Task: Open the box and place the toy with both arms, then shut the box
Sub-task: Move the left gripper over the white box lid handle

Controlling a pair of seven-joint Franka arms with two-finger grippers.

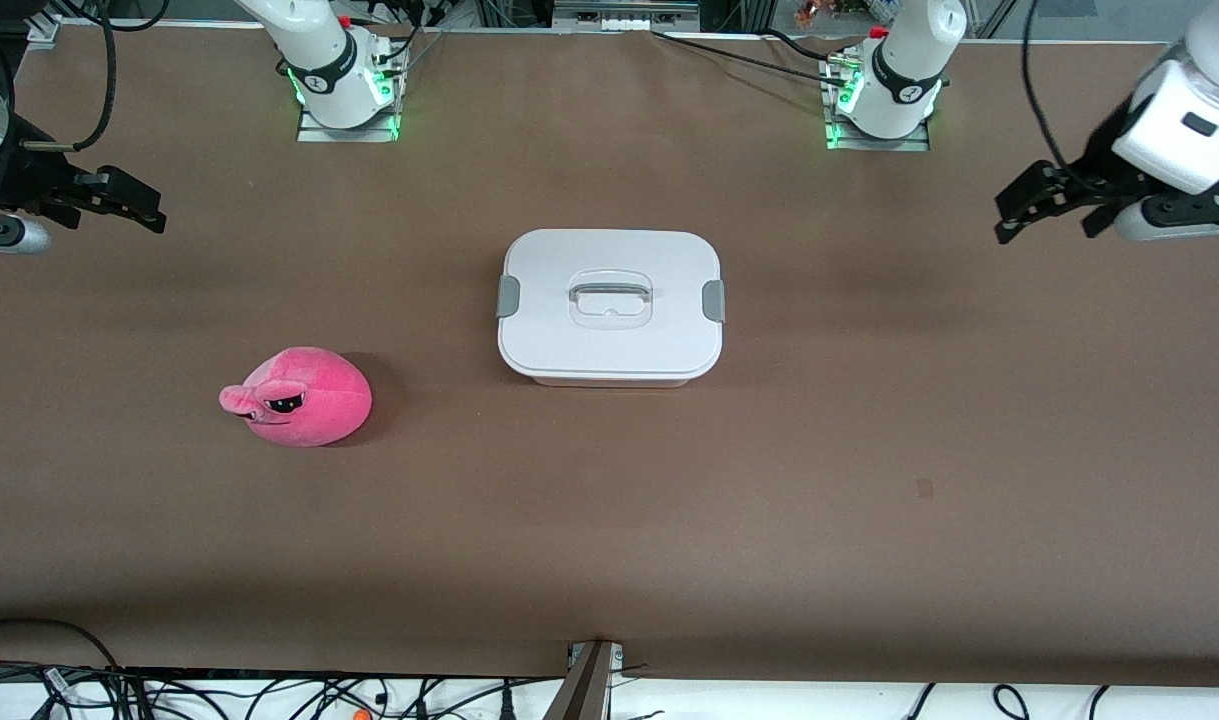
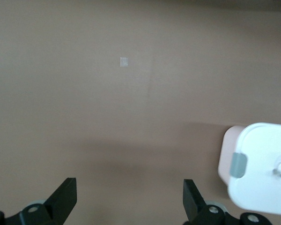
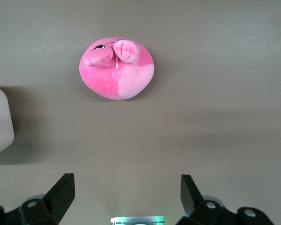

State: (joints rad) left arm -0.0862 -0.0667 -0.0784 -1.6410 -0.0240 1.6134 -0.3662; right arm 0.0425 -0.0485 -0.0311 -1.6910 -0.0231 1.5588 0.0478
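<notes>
No brand, label or readable writing shows on anything in view. The table (image 1: 609,520) is covered in plain matte brown, with one small pale square mark (image 2: 124,61) on it toward the left arm's end. Along the edge nearest the front camera, black cables (image 1: 269,695) lie tangled on a white floor strip. The two arm bases stand along the farthest edge, each glowing green at its foot. The box (image 1: 610,307) sits near the middle of the table, its white lid (image 1: 610,300) on, a grey clip (image 1: 508,296) at each short end and the clear handle (image 1: 610,293) in the centre; the left wrist view shows the pink tub wall under the lid. The toy (image 1: 304,396) lies on the table toward the right arm's end, nearer the front camera than the box and well apart from it. The left gripper (image 1: 1009,218) hangs over bare table at its own end, fingers spread wide. The right gripper (image 1: 154,215) hangs over its end, fingers likewise spread and holding nothing.
</notes>
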